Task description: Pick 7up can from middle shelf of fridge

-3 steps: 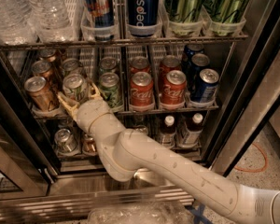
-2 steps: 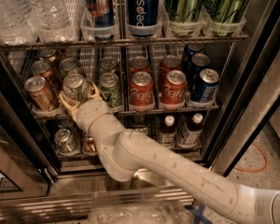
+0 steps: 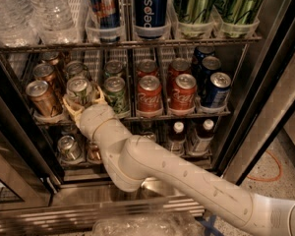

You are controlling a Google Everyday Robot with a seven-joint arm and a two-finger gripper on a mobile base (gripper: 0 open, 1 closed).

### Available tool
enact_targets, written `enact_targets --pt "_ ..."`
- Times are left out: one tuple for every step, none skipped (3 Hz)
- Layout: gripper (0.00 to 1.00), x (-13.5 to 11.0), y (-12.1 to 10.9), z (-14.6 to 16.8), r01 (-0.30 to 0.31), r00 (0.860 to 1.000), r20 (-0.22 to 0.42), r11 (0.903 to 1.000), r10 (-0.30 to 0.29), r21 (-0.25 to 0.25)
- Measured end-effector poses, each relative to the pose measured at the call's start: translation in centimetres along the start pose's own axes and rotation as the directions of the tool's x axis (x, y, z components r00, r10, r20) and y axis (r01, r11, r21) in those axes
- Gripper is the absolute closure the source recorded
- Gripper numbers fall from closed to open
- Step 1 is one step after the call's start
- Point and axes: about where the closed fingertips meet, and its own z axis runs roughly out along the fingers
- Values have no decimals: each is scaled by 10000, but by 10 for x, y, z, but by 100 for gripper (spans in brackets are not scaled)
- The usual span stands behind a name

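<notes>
- Beige fingers of the gripper sit on either side of the 7up can. They are drawn in to about the can's width and look pressed against its sides, so I judge they have hold of it.
- The 7up can stands upright at the front edge of the middle shelf, in the second lane from the shelf's left corner. A bronze-coloured can is just beside it on the left and a darker green can on the right.
- The white arm reaches up from the lower right, its wrist just below the shelf's front edge.
- Done, as far as I can see: the fridge is open, the reach is made and the right can is bracketed.
- Left to do: the can still rests in its lane tray, not raised. It has to be lifted off the shelf and drawn out of the fridge past the front edge.
- Risk, to my eye: the right finger is wedged close to the green can, so a crooked pull could drag that neighbour along.
</notes>
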Motion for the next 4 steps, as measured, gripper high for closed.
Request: enact_targets --pt "100 -14 -2 -1 55 9999 150 10000 -55 0" --pt "100 -28 -3 -2 142 9994 317 9998 -138 -119" --pt "100 -40 -2 -3 222 9987 465 9994 -210 -270" --pt "100 -46 -2 -9 274 9982 542 9988 -252 -411"
